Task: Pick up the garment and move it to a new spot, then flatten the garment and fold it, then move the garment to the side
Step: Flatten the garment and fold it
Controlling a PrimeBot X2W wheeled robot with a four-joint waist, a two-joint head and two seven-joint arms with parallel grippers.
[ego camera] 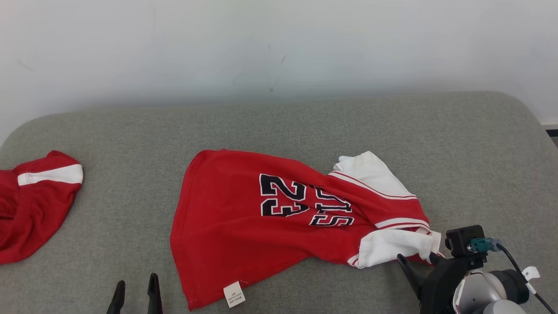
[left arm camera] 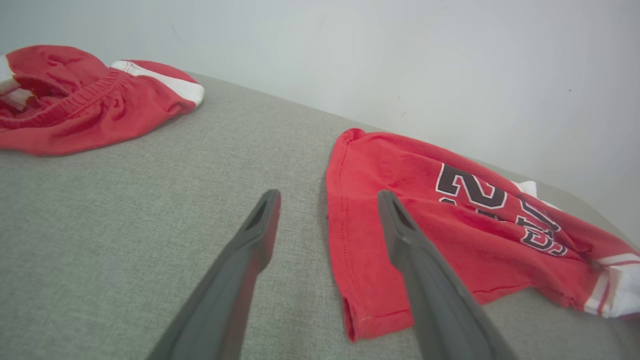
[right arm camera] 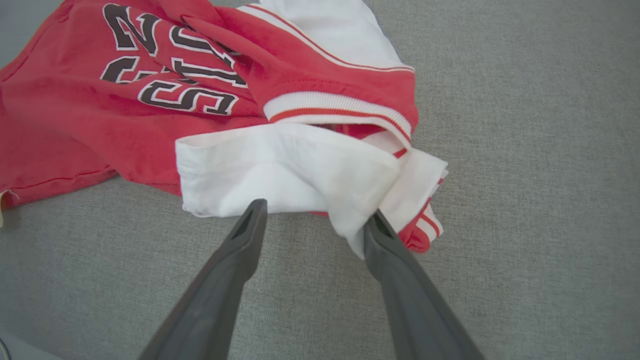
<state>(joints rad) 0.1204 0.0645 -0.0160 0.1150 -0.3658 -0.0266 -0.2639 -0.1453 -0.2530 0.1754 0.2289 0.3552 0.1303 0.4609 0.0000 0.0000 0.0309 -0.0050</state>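
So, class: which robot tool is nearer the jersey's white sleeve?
Right. The right tool, open, is at the edge of the white sleeve; the left tool is beside the hem end of the jersey, far from the sleeve.

Red shorts (ego camera: pixel 35 205) (gathered elastic at the waistband) lie crumpled at the far left of the grey fabric-covered bench (ego camera: pixel 305 126), a white stripe across their upper part; the bench has rounded corners; behind it rises a plain pale wall (ego camera: pixel 279 43), faintly scuffed.
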